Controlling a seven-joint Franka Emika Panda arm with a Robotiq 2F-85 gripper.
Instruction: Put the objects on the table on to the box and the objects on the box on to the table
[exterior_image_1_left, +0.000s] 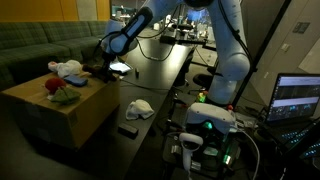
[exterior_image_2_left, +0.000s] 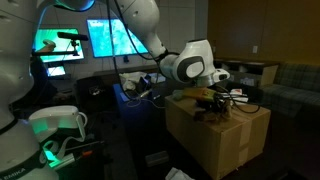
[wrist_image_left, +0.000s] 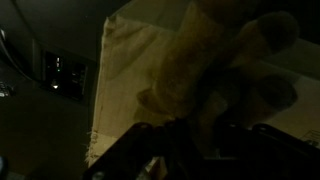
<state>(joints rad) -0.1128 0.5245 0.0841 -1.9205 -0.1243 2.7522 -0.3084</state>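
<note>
Fingers (exterior_image_2_left: 215, 88) poised low over the box (exterior_image_1_left: 60, 118) top, near a white cloth (exterior_image_1_left: 68, 68) and red-and-green toy (exterior_image_1_left: 62, 93) lying there. Clenched on something: cannot tell what, the wrist view being too dark. A second cloth (exterior_image_1_left: 138, 108) and a black block (exterior_image_1_left: 128, 130) lie on the worktop (exterior_image_1_left: 165, 75).

large brown cardboard box (exterior_image_1_left: 50, 112): matt. long black table top (exterior_image_1_left: 165, 72): smooth, glossy. crumpled white cloth piece (exterior_image_1_left: 138, 108): soft fabric. red-and-green soft toy (exterior_image_1_left: 62, 93): plush. white robot arm (exterior_image_1_left: 232, 45): glossy plastic shell.
</note>
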